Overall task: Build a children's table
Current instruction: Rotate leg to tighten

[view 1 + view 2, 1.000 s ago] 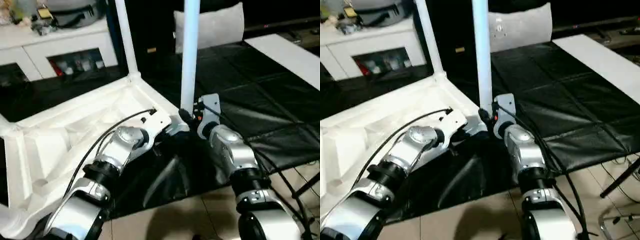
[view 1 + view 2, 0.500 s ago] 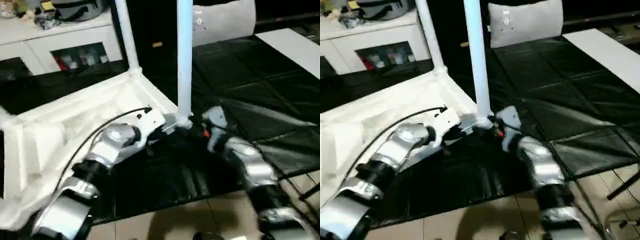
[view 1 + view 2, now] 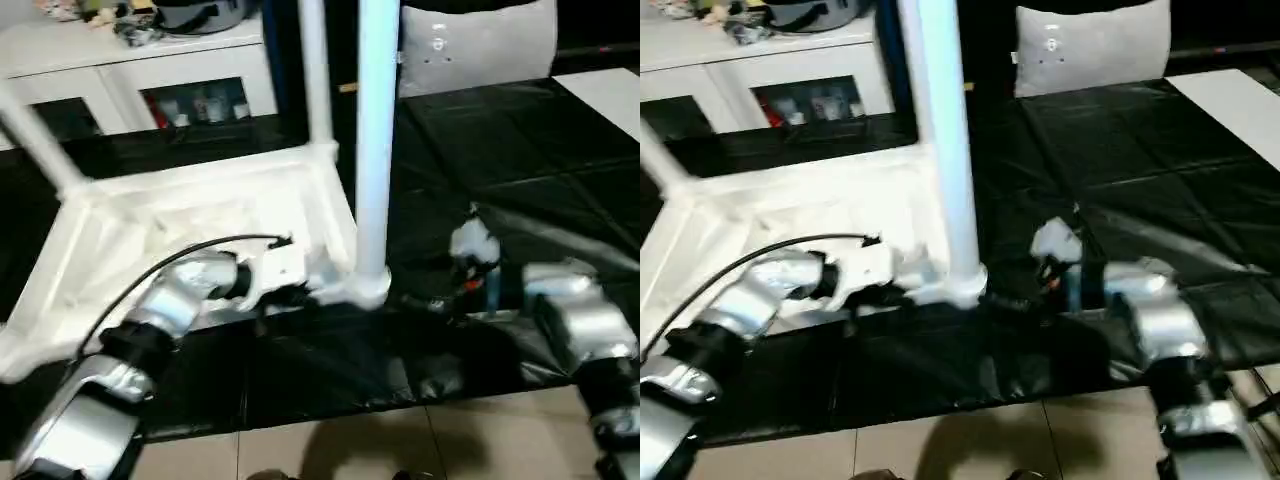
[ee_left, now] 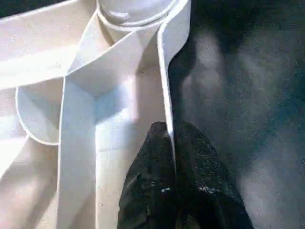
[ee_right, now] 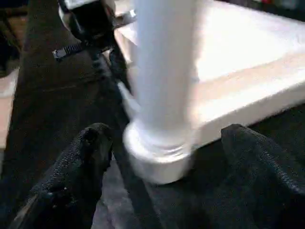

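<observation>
The children's table lies upside down on a black mat, its white ribbed tabletop (image 3: 200, 215) facing up. One white leg (image 3: 377, 140) stands upright in the near right corner socket (image 3: 366, 290). A second leg (image 3: 314, 70) rises from the far corner and a third leg (image 3: 42, 145) from the left. My left gripper (image 4: 167, 130) is shut on the tabletop's raised rim (image 4: 166, 95), close to that socket. In the right wrist view my right gripper (image 5: 171, 138) is open, its fingers (image 5: 90, 148) wide on either side of the leg's base and clear of it.
The black mat (image 3: 520, 150) covers a raised surface to the right, with floor tiles (image 3: 400, 440) below its near edge. A white cabinet (image 3: 150, 60) stands behind the table, a grey cushion (image 3: 475, 45) at the back right and a white board (image 3: 610, 85) at the far right.
My right gripper has opened, let go of the upright leg and drawn back to the right. The left gripper keeps its hold on the rim. The head views have shifted.
</observation>
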Tool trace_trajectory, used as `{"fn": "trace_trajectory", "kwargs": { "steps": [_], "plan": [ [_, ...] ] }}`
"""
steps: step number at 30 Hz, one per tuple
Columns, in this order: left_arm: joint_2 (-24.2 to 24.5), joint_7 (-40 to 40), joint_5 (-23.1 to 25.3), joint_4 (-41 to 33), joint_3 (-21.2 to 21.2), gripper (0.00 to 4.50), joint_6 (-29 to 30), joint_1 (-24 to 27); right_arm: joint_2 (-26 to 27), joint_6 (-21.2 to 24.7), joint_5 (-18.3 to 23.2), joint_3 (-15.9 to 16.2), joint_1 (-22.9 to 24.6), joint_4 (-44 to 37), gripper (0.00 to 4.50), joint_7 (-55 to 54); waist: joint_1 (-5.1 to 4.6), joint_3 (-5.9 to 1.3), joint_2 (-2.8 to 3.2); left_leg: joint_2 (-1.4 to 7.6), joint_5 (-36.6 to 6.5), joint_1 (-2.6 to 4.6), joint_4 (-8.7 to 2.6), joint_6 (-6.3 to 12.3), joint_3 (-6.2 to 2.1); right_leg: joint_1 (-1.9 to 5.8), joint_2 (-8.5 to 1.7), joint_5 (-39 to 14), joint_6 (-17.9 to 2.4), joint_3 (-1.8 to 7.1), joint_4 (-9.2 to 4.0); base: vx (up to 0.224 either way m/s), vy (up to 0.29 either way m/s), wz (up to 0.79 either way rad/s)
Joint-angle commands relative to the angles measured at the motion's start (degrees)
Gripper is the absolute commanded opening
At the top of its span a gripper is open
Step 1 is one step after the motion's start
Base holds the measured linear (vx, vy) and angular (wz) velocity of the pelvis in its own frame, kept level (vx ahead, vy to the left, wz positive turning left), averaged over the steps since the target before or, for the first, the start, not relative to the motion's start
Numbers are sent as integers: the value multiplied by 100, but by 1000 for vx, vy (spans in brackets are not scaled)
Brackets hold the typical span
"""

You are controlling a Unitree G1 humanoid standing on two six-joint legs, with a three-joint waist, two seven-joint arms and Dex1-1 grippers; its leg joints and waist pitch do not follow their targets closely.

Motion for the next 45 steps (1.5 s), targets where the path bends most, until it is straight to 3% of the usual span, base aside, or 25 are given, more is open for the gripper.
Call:
{"fn": "trace_trajectory", "kwargs": {
  "steps": [1, 5, 7, 17, 20, 22, 27, 32, 35, 36, 37, 39, 40, 42, 43, 44, 45],
  "plan": [
    [65, -441, 68, -257, -316, 0, -202, 124, 23, -15, 4, 169, -101, 13, 380, 220, 39, -419, -161, 431, -71, -18, -392, 761, -113, 386, -517, -1684, -311, 472, -377, 0, 0, 0],
    [64, -582, 51, -306, -360, 0, -300, 169, 41, 91, 50, 240, -151, 48, 359, 448, 123, -436, -159, 460, -41, 5, -394, 718, -117, 371, -503, -1618, -334, 480, -370, 0, 0, 0],
    [62, -607, 49, -306, -370, 0, -327, 174, 50, 129, 84, 253, -156, 42, 328, 498, 149, -446, -166, 457, 4, -14, -388, 721, -123, 390, -510, -1525, -338, 481, -349, 0, 0, 0],
    [53, -883, -17, -537, -491, 0, -364, 284, 222, 206, 129, 507, -201, 123, 240, 801, 156, -438, -174, 449, -48, -17, -397, 671, -114, 386, -509, -1696, -293, 469, -377, 0, 0, 0],
    [40, -899, -15, -563, -522, 0, -358, 300, 313, 210, 107, 532, -264, 233, 236, 790, 148, -434, -167, 445, -110, -14, -401, 641, -114, 382, -500, -1769, -262, 464, -394, 0, 0, 0],
    [30, -925, -6, -580, -543, 0, -352, 312, 377, 223, 91, 559, -327, 335, 200, 785, 141, -432, -173, 440, -119, -16, -405, 619, -117, 389, -501, -1798, -240, 457, -396, 0, 0, 0],
    [40, -961, -14, -606, -542, 0, -295, 350, 400, 384, 180, 597, -318, 321, 188, 931, 133, -439, -231, 439, -60, -17, -405, 626, -110, 393, -501, -1793, -204, 468, -390, 0, 0, 0],
    [23, -851, -74, -681, -455, 0, -12, 412, 477, 529, 326, 564, -221, 177, 188, 952, 133, -439, -217, 458, -17, -10, -405, 639, -110, 382, -509, -1728, -267, 473, -377, 0, 0, 0],
    [-186, -433, -156, -733, -247, 0, 596, 370, 738, 806, 368, 411, -99, -74, 188, 317, 126, -428, -222, 450, -33, -6, -408, 594, -104, 381, -510, -1840, -243, 473, -401, 0, 0, 0],
    [-335, -154, -174, -732, -140, 0, 894, 306, 922, 942, 259, 351, -42, -153, 188, -233, 109, -409, -180, 438, -111, 1, -417, 538, -98, 379, -498, -1979, -198, 467, -431, 0, 0, 0],
    [-335, -154, -174, -732, -140, 0, 894, 306, 922, 942, 259, 351, -42, -153, 188, -233, 84, -391, -198, 435, -144, 1, -431, 495, -94, 378, -493, -2070, -155, 467, -462, 0, 0, 0],
    [-739, 611, -101, -560, 51, 0, 1372, 90, 1247, 1281, 56, 330, 94, -286, 188, -1083, 24, -362, -208, 376, -307, 23, -445, 317, -79, 382, -461, -2444, -16, 413, -553, 0, 0, 0],
    [-838, 799, -82, -496, 94, 0, 1485, 30, 1356, 1367, -16, 302, 91, -280, 188, -1376, -44, -342, -141, 311, -628, 76, -434, 192, -82, 376, -453, -2898, 176, 332, -644, 0, 0, 0],
    [-933, 986, -64, -442, 142, 0, 1608, -23, 1479, 1458, -76, 252, 76, -264, 188, -1696, -131, -308, -164, 305, -860, 93, -442, 175, -80, 366, -426, -3098, 303, 288, -717, 0, 0, 0],
    [-1127, 1371, -39, -327, 251, 0, 1875, -139, 1781, 1678, -168, 87, 2, -182, 188, -2451, -213, -280, -120, 319, -1159, 152, -440, 117, -91, 352, -410, -3264, 390, 236, -790, 0, 0, 0],
    [-1296, 1765, 4, -188, 350, 0, 2057, -268, 2059, 1697, -250, -43, -80, -72, 188, -3087, -347, -262, -80, 351, -1529, 183, -460, 51, -137, 388, -385, -3335, 445, 126, -836, 0, 0, 0],
    [-1355, 1931, 29, -127, 387, 0, 2112, -320, 2155, 1676, -281, -87, -115, -20, 188, -3310, -413, -277, -82, 380, -1689, 174, -471, 32, -169, 429, -390, -3279, 483, 96, -832, 0, 0, 0]
  ]
}}
